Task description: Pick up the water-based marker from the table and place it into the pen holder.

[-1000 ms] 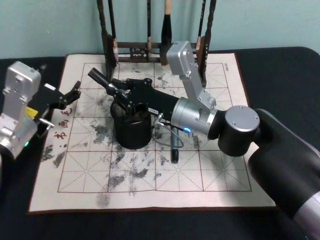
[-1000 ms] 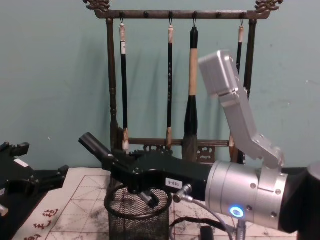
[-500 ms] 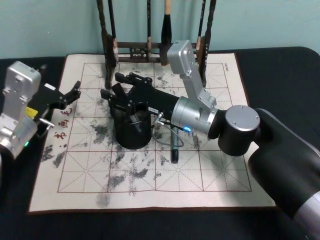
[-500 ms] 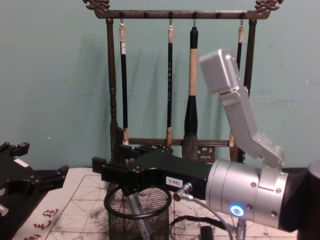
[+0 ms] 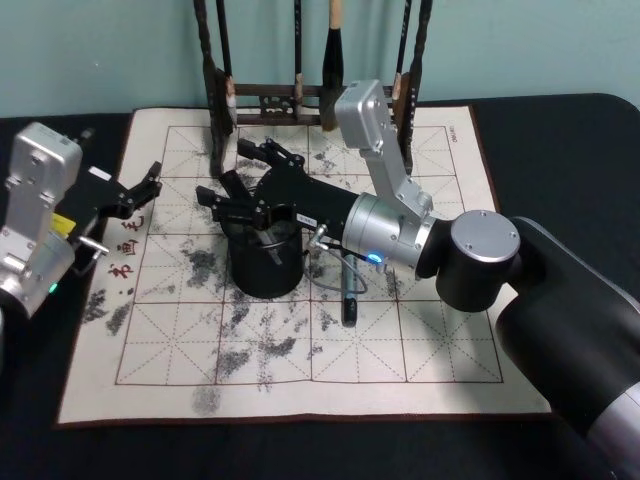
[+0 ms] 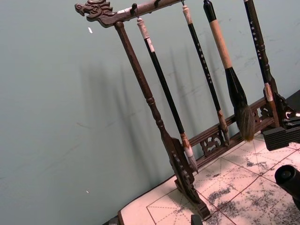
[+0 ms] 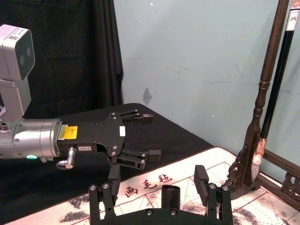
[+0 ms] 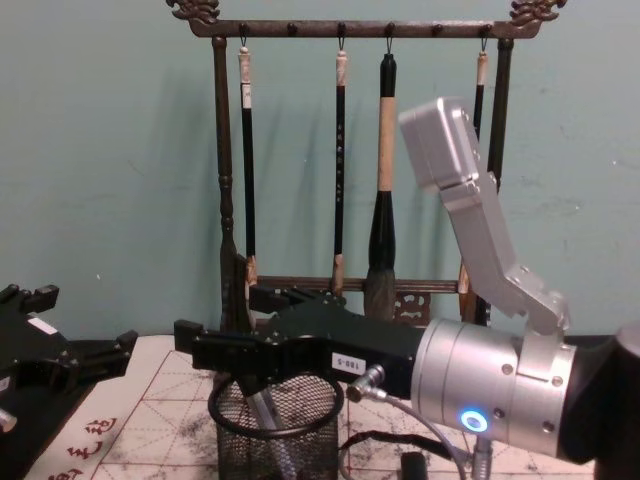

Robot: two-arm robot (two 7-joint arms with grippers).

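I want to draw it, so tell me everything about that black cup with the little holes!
The pen holder is a round black cup with wire-mesh walls you can see through and a solid rim. It stands upright on the white, ink-stained mat, in front of the wooden brush rack. A marker leans inside it. The right gripper hangs open just above the rim; whether it touches the cup cannot be told.

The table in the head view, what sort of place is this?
Probably a calligraphy desk staged for robot trials: a wooden brush rack hung with brushes, an ink-stained grid mat and a mesh pen holder on the dark table.
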